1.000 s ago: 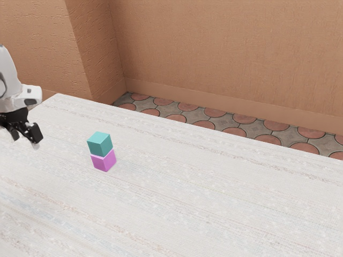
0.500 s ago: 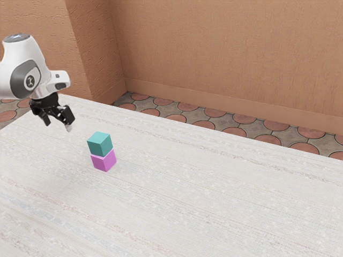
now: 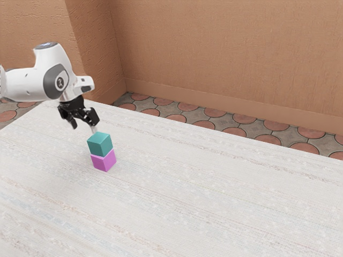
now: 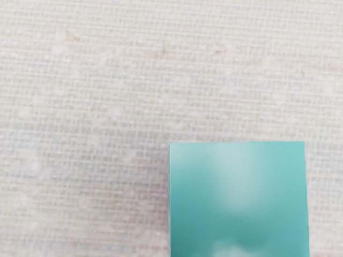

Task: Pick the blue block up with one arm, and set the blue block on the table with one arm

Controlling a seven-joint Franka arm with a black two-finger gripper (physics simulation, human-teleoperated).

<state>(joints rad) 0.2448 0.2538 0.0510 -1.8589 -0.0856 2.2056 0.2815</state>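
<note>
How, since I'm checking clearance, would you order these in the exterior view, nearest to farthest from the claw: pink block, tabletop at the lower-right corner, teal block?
1. Teal block: on top of the stack, nearest the claw.
2. Pink block: directly under the teal block.
3. Tabletop at the lower-right corner: far toward the exterior view's right.

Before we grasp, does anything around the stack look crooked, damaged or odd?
Slightly: in the exterior view the blue block looks off-centre on the pink block, leaving a thin strip of pink top bare. Neither looks tipped; I see no damage or spill.
</note>
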